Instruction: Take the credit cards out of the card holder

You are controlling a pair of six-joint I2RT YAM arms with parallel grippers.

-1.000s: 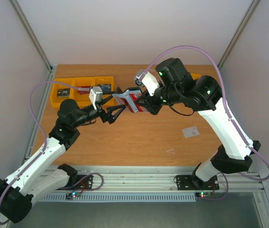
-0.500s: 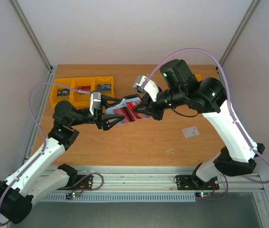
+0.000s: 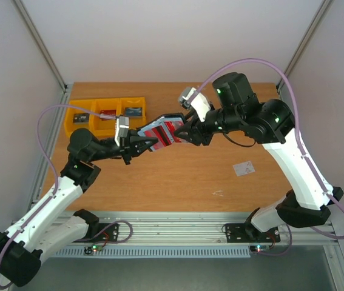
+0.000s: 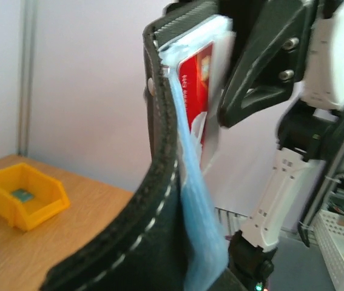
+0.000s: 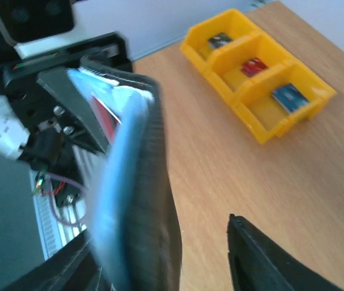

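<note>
The card holder [image 3: 161,131], black outside and blue-grey inside, hangs in the air above the table between both arms. My left gripper [image 3: 139,145] is shut on its left end. A red credit card [image 3: 167,128] shows in its open inner side and stands out at the top in the left wrist view as the red card [image 4: 197,76]. My right gripper [image 3: 187,133] is at the holder's right end with its jaws apart. One finger [image 5: 269,257] stands clear of the holder's black edge [image 5: 153,182]. A whitish credit card [image 3: 244,168] lies on the table to the right.
A row of yellow bins [image 3: 105,113] with small items sits at the table's back left, seen also as the yellow bins [image 5: 263,79] in the right wrist view. A single yellow bin [image 4: 23,197] stands at the back right. Grey walls enclose the wooden table [image 3: 178,182].
The left gripper closed on the holder's left end. The right gripper, shut on the holder before, has spread its jaws and drawn slightly right. The holder now lies flatter between them.
</note>
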